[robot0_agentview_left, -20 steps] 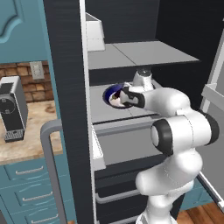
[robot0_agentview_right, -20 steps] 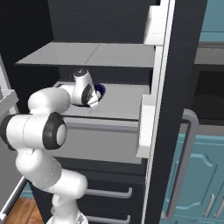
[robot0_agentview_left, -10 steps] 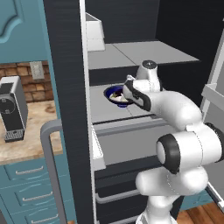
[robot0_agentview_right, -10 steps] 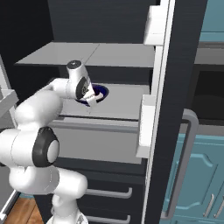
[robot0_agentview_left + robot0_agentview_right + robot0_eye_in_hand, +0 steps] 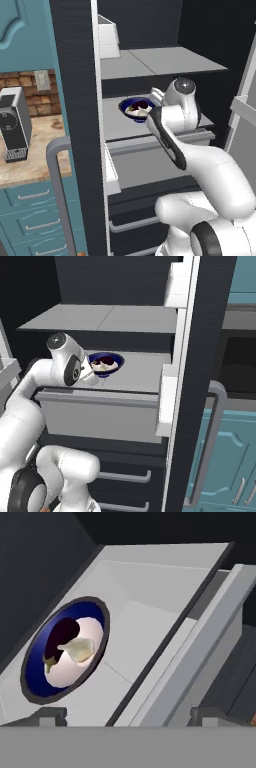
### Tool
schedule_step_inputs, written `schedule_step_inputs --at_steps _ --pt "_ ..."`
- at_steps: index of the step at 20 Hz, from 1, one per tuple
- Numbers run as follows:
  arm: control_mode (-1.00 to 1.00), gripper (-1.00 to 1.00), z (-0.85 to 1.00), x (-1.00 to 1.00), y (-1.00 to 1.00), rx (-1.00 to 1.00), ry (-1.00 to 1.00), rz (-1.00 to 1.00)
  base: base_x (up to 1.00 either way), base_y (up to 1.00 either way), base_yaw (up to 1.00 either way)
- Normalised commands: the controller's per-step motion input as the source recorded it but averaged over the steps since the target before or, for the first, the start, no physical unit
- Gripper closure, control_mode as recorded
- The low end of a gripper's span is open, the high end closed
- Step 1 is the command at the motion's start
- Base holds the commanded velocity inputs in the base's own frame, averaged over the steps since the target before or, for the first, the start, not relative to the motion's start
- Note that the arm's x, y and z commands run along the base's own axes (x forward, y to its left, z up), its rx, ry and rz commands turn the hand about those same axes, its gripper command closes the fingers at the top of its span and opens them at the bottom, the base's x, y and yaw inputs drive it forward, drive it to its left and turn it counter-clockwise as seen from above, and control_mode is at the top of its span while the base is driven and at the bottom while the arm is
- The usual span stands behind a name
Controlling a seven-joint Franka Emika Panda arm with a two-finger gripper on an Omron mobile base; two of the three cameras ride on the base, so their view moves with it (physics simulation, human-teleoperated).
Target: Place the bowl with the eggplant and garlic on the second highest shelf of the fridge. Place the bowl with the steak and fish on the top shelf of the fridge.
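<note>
One bowl (image 5: 35,679) — one eggplant (image 5: 61,638), one garlic (image 5: 78,649) inside.

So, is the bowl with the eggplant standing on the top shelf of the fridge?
No, the bowl stands on the second shelf, below the top shelf.

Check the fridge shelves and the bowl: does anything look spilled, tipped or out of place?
Nothing stands out. The bowl sits flat on the second highest shelf, with the eggplant and garlic inside it. The gripper is clear of it, jaws open.
</note>
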Motion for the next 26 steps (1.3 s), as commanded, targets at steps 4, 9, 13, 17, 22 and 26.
schedule_step_inputs --at_steps 4,9,13,17,22,26 --pt "-1.0 -1.0 0.5 -1.0 0.19 -0.01 0.1 0.06 0.0 0.0 0.0" --pt "-1.0 -1.0 0.4 -1.0 0.07 -0.02 0.31 0.14 0.0 0.0 0.0" --pt "-1.0 -1.0 0.01 -1.0 0.07 -0.11 0.37 0.15 0.0 0.0 0.0" --pt "-1.0 -1.0 0.1 -1.0 0.0 -0.18 -0.06 0.18 0.0 0.0 0.0" --pt "-1.0 -1.0 0.04 -0.09 -0.02 0.0 -0.11 0.01 0.0 0.0 0.0" --pt "-1.0 -1.0 0.0 -0.48 -0.13 -0.04 -0.36 0.14 0.0 0.0 0.0"
